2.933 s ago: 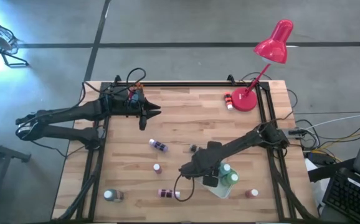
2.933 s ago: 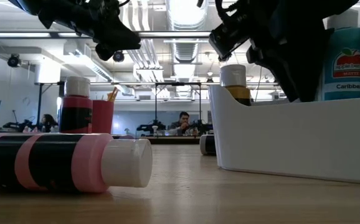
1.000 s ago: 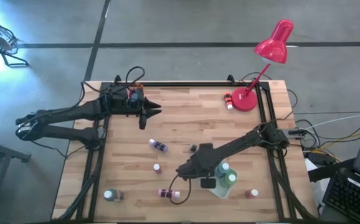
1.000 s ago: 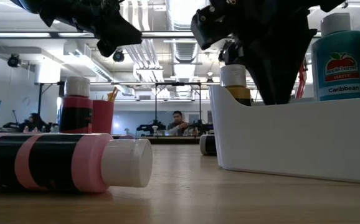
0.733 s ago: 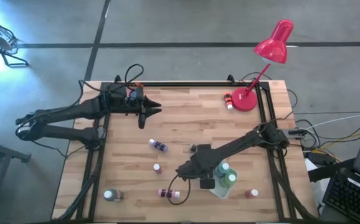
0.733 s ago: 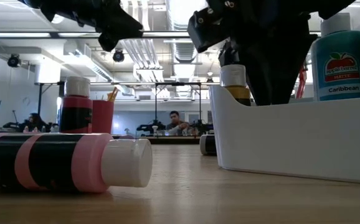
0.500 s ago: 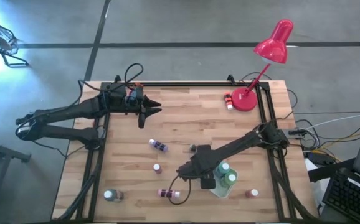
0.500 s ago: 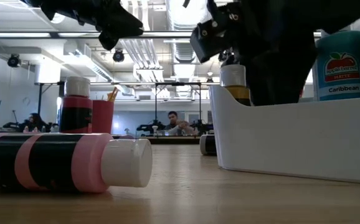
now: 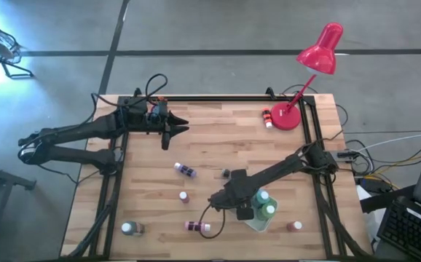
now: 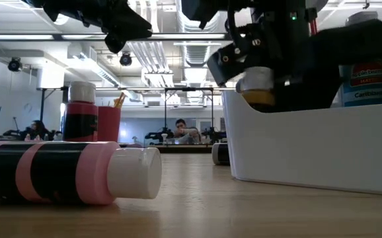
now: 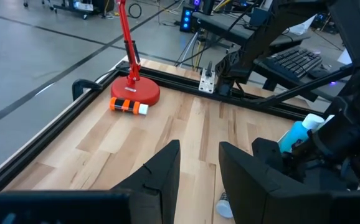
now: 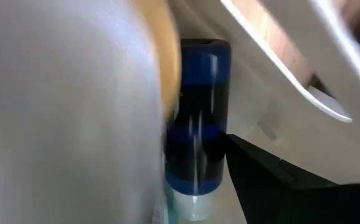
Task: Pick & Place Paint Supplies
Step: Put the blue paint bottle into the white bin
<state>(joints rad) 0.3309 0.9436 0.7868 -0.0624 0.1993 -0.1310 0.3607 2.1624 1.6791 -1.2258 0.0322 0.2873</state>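
My right gripper [image 9: 245,212] points down into the white bin [image 10: 310,145] at the table's near right. A blue-and-black bottle [image 12: 195,118] lies on its side beside it, its cap white; whether it is held does not show. The bin also holds a yellow bottle with a white cap [image 10: 257,82], a teal bottle [image 9: 263,196] and a green one [image 9: 272,209]. My left gripper [image 9: 168,137] hangs open over the table's far left with nothing between its fingers [image 11: 164,174].
Loose bottles lie on the wood: a purple one [image 9: 186,170], a small upright one [image 9: 184,196], a pink one on its side [image 10: 65,173], a dark one [image 9: 226,173], and others near the front edge [image 9: 129,228] [image 9: 293,226]. A red desk lamp [image 9: 287,116] stands far right, an orange bottle [image 9: 269,116] beside its base.
My right gripper has gone down into the white bin, rolling slightly. The yellow bottle's white cap has shifted a little sideways beside it, and the gripper now hides part of the teal bottle in the low view.
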